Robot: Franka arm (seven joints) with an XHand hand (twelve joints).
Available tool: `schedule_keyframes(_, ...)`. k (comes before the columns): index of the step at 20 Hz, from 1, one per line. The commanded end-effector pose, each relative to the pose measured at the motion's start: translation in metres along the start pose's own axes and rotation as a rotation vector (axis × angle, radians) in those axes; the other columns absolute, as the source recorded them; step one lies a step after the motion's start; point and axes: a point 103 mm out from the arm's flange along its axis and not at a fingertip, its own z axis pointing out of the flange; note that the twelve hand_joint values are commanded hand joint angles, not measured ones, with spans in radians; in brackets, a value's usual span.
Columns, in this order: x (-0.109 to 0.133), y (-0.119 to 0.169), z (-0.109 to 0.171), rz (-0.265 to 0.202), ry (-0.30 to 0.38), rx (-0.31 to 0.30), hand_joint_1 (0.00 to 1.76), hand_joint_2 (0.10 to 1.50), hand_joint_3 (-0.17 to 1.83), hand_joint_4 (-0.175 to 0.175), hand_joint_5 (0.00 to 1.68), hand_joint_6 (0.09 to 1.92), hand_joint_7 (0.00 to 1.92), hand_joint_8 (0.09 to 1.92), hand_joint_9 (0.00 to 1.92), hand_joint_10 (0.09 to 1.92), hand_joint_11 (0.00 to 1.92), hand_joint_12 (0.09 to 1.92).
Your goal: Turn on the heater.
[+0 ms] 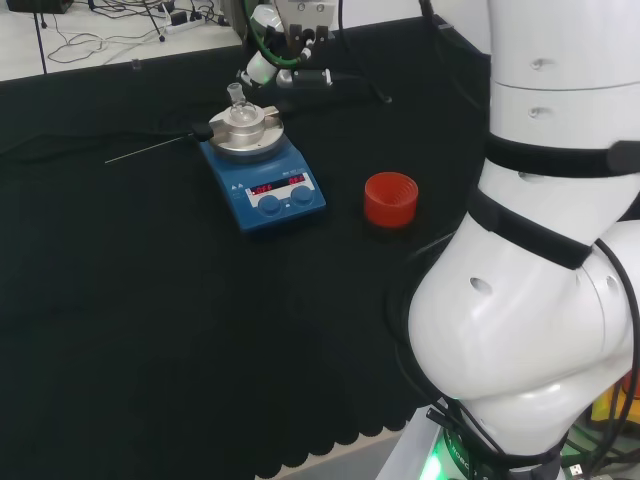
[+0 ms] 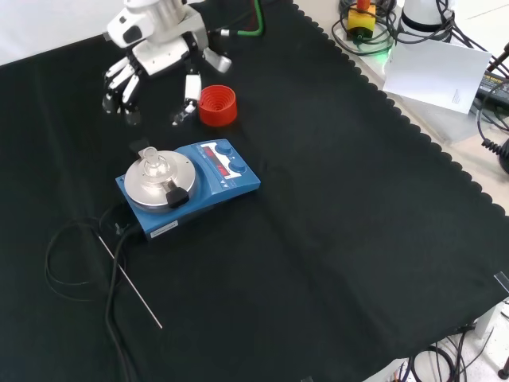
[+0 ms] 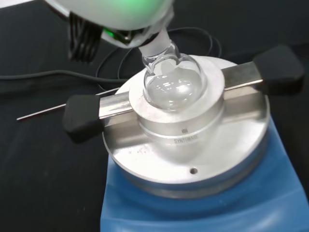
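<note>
The heater [image 2: 191, 185], a blue hotplate stirrer w/ round metal top, sits mid-counter [image 2: 334, 263] on the black cloth. In front view its control face w/ red displays and two blue knobs [image 2: 231, 156] points toward the upper right, i.e. toward our arm. A small round-bottom glass flask [image 3: 173, 82] sits in the metal block [image 3: 188, 140] on top, a thin rod [image 2: 131, 280] lies on the cloth nearby, and a red ribbed ring stand [image 2: 216, 105] is just beyond the controls.

Handling, as we judge it: unit is rigid, prob. heavy enough not to slide; no need to lift it. We'd touch only a knob, approaching from the control side. The flask is fragile and smooth, so keep clear of it.

Robot hand [image 2: 151, 60] hangs above the counter beyond the heater, near the ring stand, fingers [image 2: 119, 86] relaxed, pointing down, grasping nothing, apart from the heater.
</note>
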Motion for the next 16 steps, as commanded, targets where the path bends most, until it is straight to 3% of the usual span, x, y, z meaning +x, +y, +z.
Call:
schedule_keyframes(1,-0.009,-0.05,-0.017,0.035,-0.005,-0.05,0.96,0.58,0.69,-0.041,0.59,0.72,0.13,0.66,0.39,0.69,0.09,1.41)
schedule_keyframes(9,-0.004,-0.106,0.0,0.036,-0.013,-0.035,0.95,0.58,0.69,-0.039,0.58,0.71,0.16,0.67,0.41,0.7,0.1,1.42)
schedule_keyframes(16,-0.001,-0.151,0.027,0.06,-0.074,0.061,1.0,0.62,0.72,-0.046,0.6,0.72,0.48,0.71,0.74,0.63,0.35,1.35)
